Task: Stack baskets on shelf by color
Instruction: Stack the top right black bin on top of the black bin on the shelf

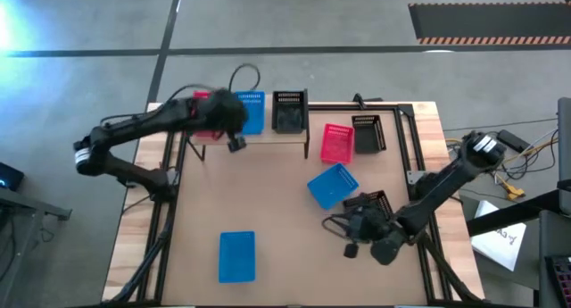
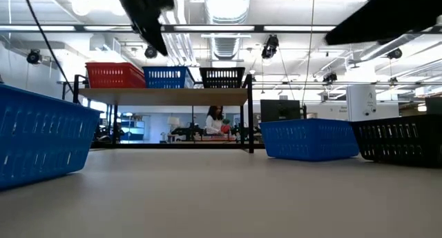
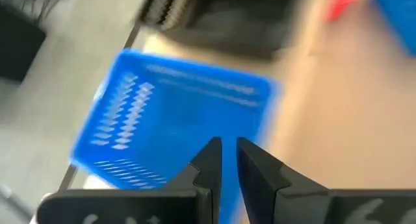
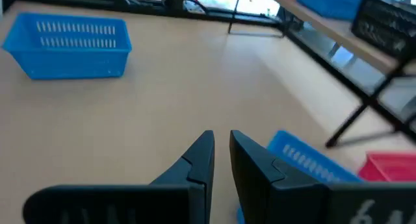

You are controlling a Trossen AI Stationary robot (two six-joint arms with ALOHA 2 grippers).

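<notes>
though barely begun, already up on the shelf (image 1: 268, 137): a red basket (image 1: 207, 112), a blue basket (image 1: 252, 112), a black basket (image 1: 290, 110). left to stack from the tabletop (image 1: 268, 210) beside the shelf: red, two black, two blue. left gripper (image 1: 235, 143) over the shelf, right gripper (image 1: 350, 250) well away from it, both nearly together, empty.

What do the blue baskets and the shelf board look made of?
Blue basket: looks like moulded plastic, uniform colour, slotted walls, slight sheen. Shelf: board looks like light wood, pale tan edge, on thin black legs, probably metal.
</notes>
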